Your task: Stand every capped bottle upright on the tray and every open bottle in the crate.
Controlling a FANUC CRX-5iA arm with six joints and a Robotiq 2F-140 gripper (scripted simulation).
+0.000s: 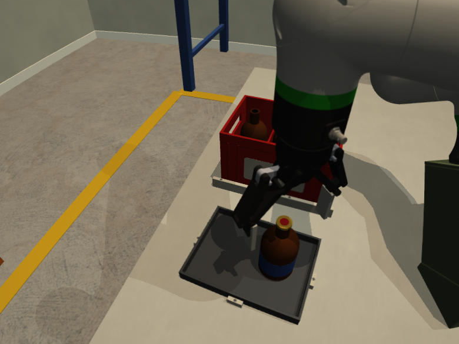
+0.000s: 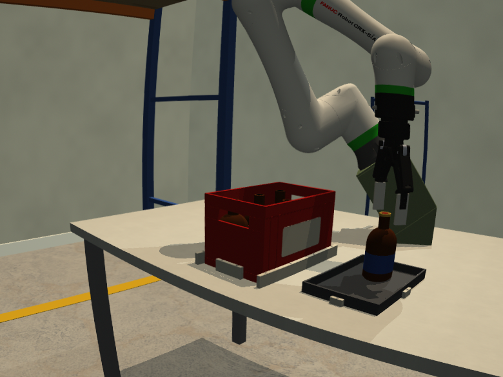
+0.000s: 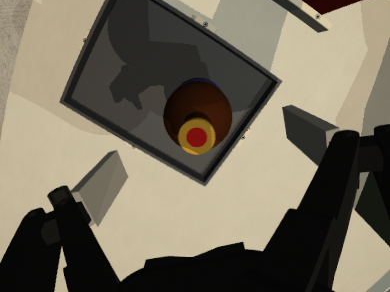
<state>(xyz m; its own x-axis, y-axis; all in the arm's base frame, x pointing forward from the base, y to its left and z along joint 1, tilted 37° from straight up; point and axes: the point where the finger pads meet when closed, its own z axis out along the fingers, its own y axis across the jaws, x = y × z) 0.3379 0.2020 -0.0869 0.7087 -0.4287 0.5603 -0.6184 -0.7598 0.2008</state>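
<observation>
A brown capped bottle (image 1: 278,250) (image 2: 379,247) (image 3: 199,106) with a blue label and a yellow-red cap stands upright on the dark tray (image 1: 237,283) (image 2: 356,303) (image 3: 100,79), towards its right side. My gripper (image 1: 290,209) (image 2: 389,209) (image 3: 200,144) is open and empty. It hangs just above the bottle's cap, with the fingers spread wide and clear of it. The red crate (image 1: 233,153) (image 2: 235,247) stands behind the tray. An open brown bottle (image 1: 253,124) stands in it, and two open necks (image 2: 259,198) (image 2: 279,194) show above its rim.
Grey stop bars (image 1: 263,193) (image 2: 293,266) line the crate's foot on the table (image 1: 363,264) (image 2: 146,230). A dark green base block (image 1: 440,237) (image 2: 419,209) stands at the right. A blue rack post (image 1: 183,34) (image 2: 224,100) rises behind the table.
</observation>
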